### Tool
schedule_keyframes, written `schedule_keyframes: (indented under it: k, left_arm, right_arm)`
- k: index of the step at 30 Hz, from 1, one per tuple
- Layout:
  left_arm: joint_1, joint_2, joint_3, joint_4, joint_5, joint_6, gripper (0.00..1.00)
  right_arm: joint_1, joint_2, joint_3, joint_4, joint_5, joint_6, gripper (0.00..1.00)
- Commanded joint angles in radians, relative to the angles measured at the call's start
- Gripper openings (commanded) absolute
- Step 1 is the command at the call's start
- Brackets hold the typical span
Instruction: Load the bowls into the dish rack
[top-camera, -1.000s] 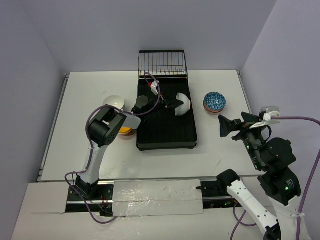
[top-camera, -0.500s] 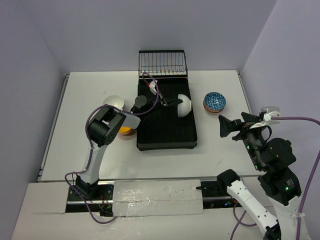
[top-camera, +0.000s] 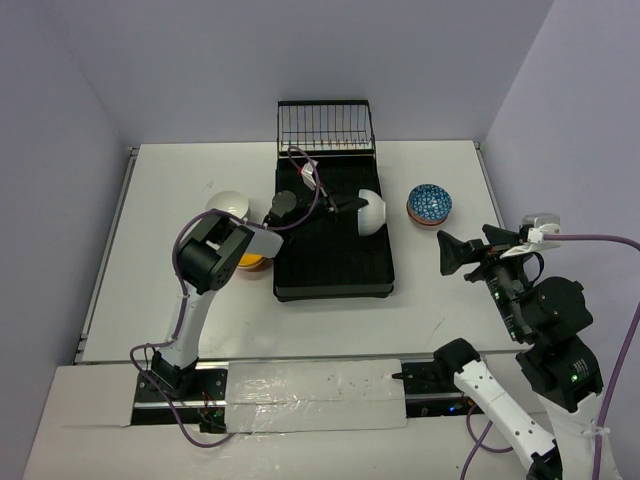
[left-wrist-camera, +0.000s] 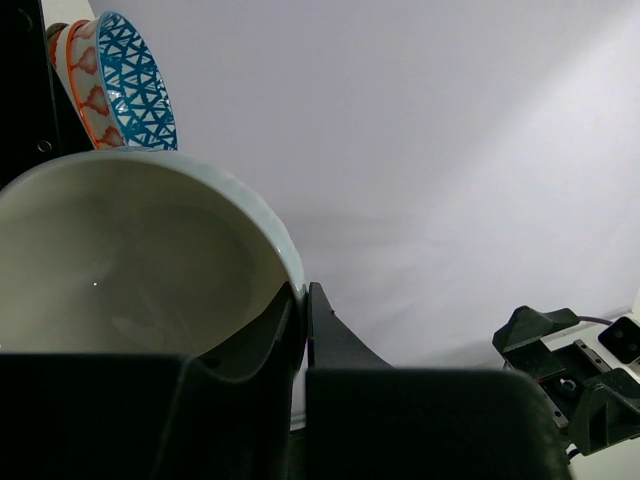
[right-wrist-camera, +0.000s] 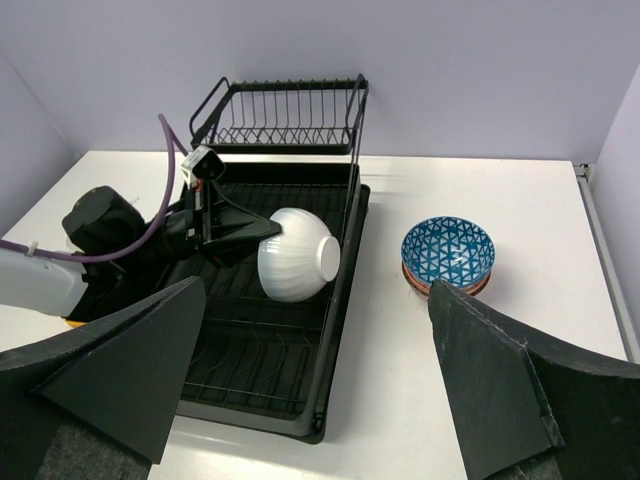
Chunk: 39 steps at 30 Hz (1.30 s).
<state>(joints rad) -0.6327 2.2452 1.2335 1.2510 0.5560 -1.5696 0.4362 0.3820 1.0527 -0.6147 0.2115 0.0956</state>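
**A:** How far along?

**B:** Barely begun, I'd say. No bowl rests loose in the dish rack (top-camera: 330, 262). The left gripper (top-camera: 354, 205) pinches a white bowl (top-camera: 372, 211) by its rim over the rack's right side. The blue patterned bowls (top-camera: 430, 203), a second white bowl (top-camera: 228, 202) and an orange one (top-camera: 252, 264) (half under the arm) sit outside.

**A:** Its pose?

**B:** On edge, mouth facing left, axis level across the rack. The right gripper (top-camera: 447, 254) is spread wide and empty.
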Motion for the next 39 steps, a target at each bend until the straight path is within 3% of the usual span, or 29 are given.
schedule_keyframes:
  k: [1,6,12,39]
  left_arm:
    - [-0.016,0.031,0.023,0.139,0.01,-0.015,0.0]
    - [-0.018,0.025,0.023,0.07,0.022,0.016,0.0]
    - [-0.018,0.074,0.034,0.133,0.03,-0.067,0.0]
    - [-0.005,0.083,-0.017,-0.103,-0.001,0.023,0.02]
  right_arm:
    - [0.007,-0.008,0.01,0.02,-0.008,-0.004,1.0]
    - [0.007,-0.003,0.01,0.027,-0.018,-0.002,1.0]
    - [0.007,-0.002,0.012,0.026,-0.023,0.0,1.0]
    - [0.009,-0.014,0.029,0.015,-0.029,0.018,1.0]
